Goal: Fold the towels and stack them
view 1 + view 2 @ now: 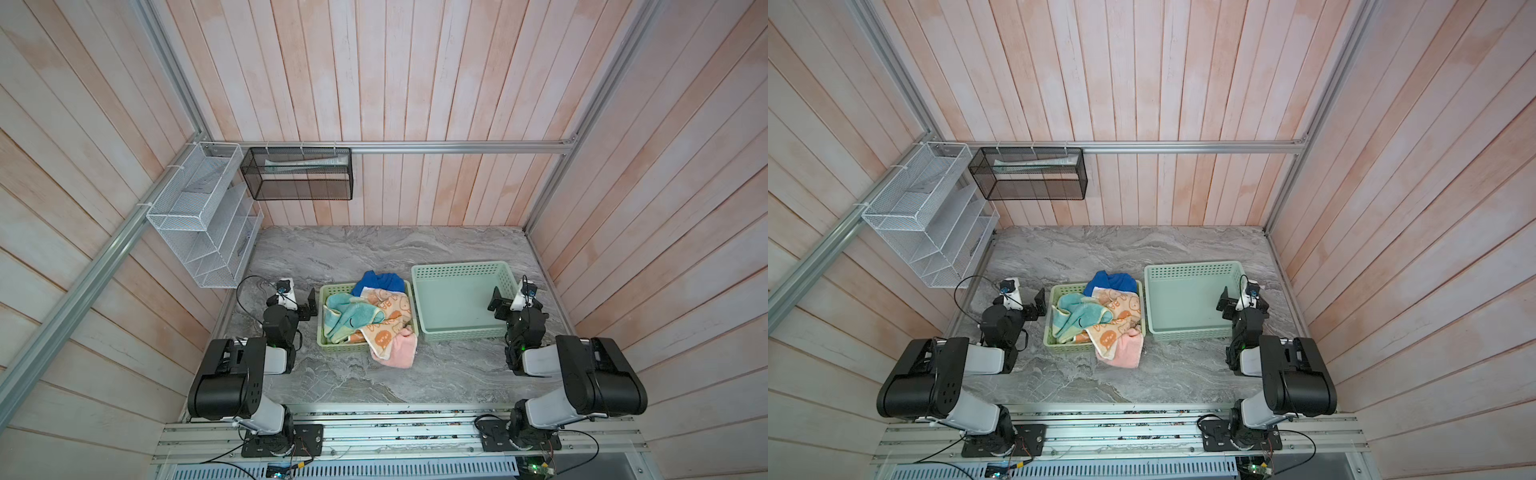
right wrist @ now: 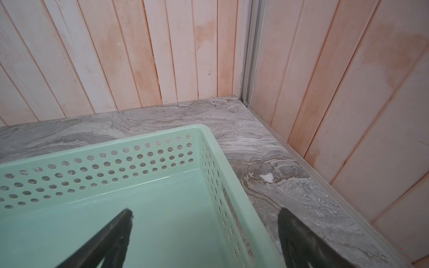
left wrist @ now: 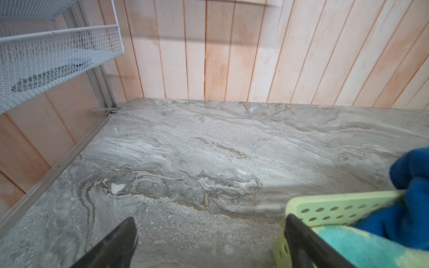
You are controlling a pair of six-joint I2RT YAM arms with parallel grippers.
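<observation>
Several crumpled towels fill a small pale green basket (image 1: 321,332) at mid-table. The blue towel (image 1: 378,281) hangs over its far rim. The teal-and-cream towel (image 1: 349,316) lies on the left, the orange patterned towel (image 1: 386,322) on the right. The pink towel (image 1: 401,351) spills over the near right corner onto the table. My left gripper (image 1: 311,305) stands open just left of this basket, holding nothing; in its wrist view (image 3: 210,219) only bare table lies between the fingers. My right gripper (image 1: 496,305) is open and empty at the right wall of a larger basket (image 1: 457,269); its wrist view (image 2: 204,211) shows that wall between the fingers.
The larger green basket (image 2: 116,167) has nothing in it. A white wire rack (image 1: 199,216) and a black mesh bin (image 1: 297,174) hang on the back left walls. Wooden walls close in the grey marble table (image 1: 374,249) on three sides.
</observation>
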